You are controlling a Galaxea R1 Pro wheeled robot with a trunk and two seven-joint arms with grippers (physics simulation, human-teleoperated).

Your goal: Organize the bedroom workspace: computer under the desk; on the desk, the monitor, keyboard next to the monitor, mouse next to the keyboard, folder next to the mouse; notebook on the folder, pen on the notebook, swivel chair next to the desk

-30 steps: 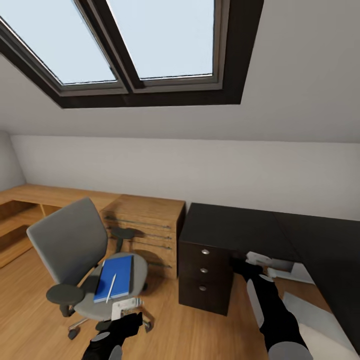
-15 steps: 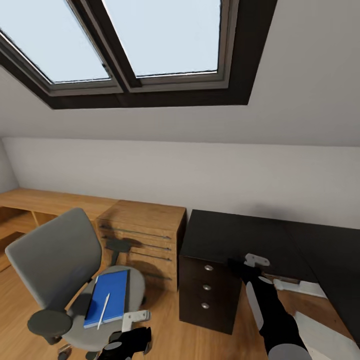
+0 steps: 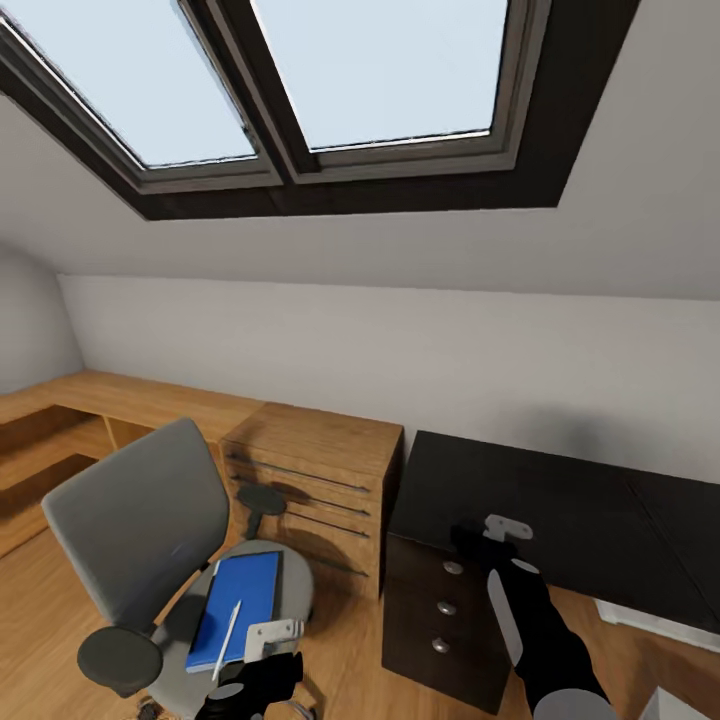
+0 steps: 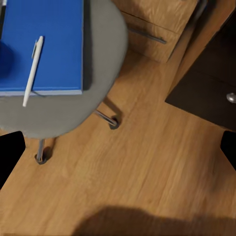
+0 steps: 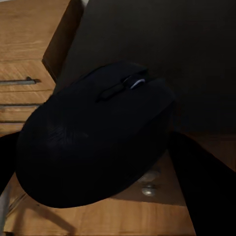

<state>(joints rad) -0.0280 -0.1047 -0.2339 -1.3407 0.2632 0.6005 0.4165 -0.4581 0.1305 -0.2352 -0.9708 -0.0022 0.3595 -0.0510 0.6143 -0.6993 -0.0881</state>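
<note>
Gripping matte black mouse point(image 5: 93, 147), right tool point(image 3: 478, 533)

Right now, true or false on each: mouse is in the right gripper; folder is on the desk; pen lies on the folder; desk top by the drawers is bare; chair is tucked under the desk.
1. The right gripper holds the mouse. True.
2. The folder lies on the desk. False: it lies on the swivel chair seat.
3. The pen lies on the folder. True.
4. The desk top above the drawers is bare. True.
5. The swivel chair is tucked under the desk. False: it stands before the wooden cabinet.
</note>
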